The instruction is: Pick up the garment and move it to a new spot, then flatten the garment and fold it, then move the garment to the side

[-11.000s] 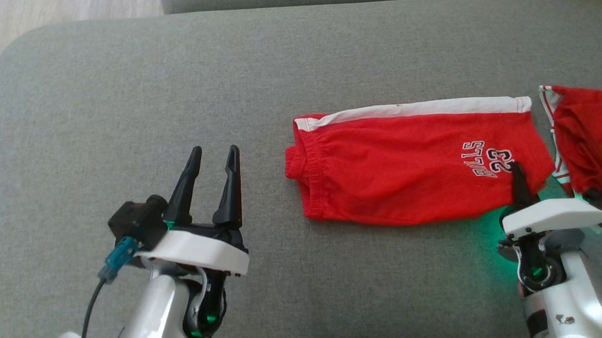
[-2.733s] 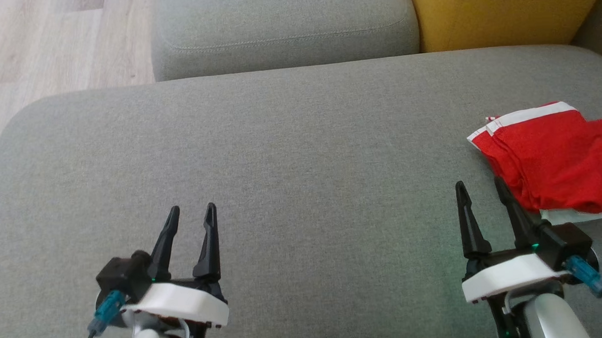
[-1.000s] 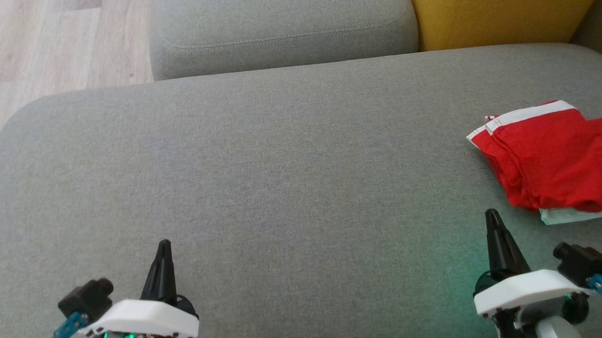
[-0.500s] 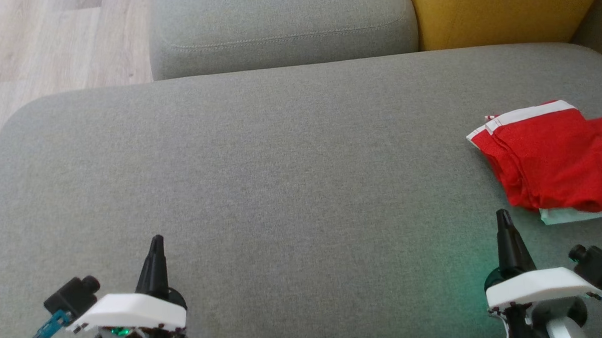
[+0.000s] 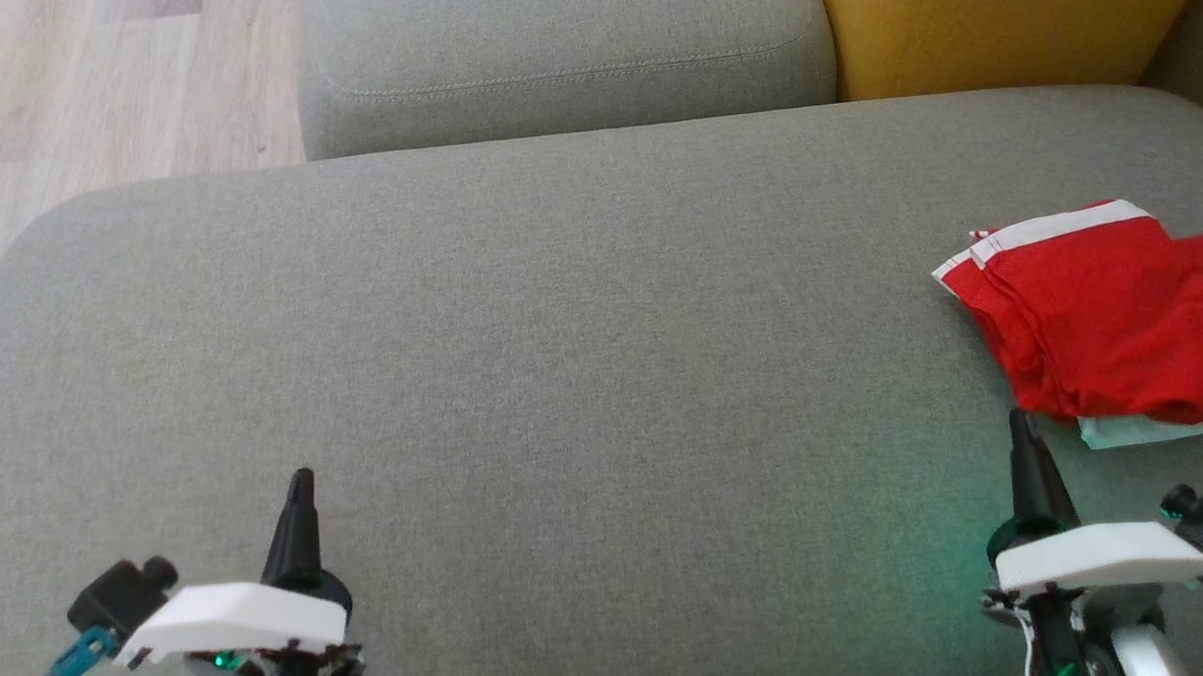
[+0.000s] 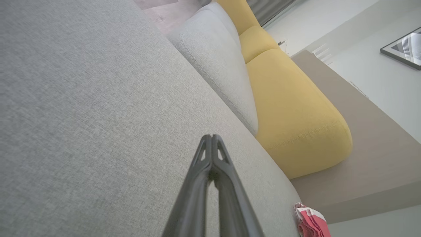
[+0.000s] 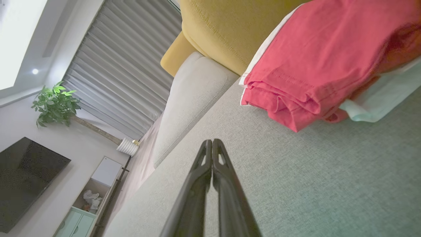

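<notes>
Garment (image 5: 1091, 311) is lying folded at the far right of the grey sofa seat (image 5: 561, 329), red with a white stripe along its far edge, resting on a pale cloth (image 5: 1150, 431) that is peeking out under its near edge. Left end effector (image 5: 300, 484) is sitting over the near left of the seat, fingers pressed together and gripping nothing, well apart from the garment. Right end effector (image 5: 1021, 425) is sitting at the near right, fingers likewise pressed together and empty, tip pointing close to the garment's near corner, with the right wrist view showing a gap between them.
</notes>
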You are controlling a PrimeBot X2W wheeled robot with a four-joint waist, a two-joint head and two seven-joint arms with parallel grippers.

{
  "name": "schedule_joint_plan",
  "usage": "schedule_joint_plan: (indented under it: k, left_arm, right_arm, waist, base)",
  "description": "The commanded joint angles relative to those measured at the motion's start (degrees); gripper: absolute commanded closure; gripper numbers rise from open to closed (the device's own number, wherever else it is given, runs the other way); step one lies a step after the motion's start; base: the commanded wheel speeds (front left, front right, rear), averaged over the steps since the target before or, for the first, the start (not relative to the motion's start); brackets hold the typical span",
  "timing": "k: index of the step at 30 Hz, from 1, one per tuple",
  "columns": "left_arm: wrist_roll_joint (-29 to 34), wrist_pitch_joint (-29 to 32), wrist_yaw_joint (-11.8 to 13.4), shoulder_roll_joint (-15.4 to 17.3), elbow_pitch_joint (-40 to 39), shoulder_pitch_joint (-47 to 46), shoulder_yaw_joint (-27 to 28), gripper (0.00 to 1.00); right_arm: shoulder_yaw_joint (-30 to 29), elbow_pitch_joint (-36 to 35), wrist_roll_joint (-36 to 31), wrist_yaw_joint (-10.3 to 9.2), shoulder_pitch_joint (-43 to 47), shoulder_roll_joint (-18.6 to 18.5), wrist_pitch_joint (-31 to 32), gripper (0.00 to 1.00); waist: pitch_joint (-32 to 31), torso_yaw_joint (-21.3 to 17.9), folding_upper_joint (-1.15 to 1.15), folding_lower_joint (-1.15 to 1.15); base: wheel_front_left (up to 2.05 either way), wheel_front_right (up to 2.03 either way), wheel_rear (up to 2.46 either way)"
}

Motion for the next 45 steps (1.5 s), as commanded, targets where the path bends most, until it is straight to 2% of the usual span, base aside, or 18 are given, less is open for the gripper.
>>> schedule_joint_plan:
  k: [1,45]
  left_arm:
    - [-1.7,0.4,-0.6,0.8,-1.5,-3.5,1.7,1.0]
    - [-27.1,7.6,-3.8,0.9,-0.3,-6.2,7.9,1.0]
  right_arm:
    - [0.0,-2.3,2.0,-0.03,-3.0,-1.0,0.4,1.0]
    - [-3.7,-2.9,31.1,-0.04,-4.8,-1.1,6.7,1.0]
  waist:
    - [0.0,0.0,0.0,0.0]
    - [0.2,0.0,0.0,0.0]
  base:
    - [0.0,0.0,0.0]
    - [0.0,0.0,0.0]
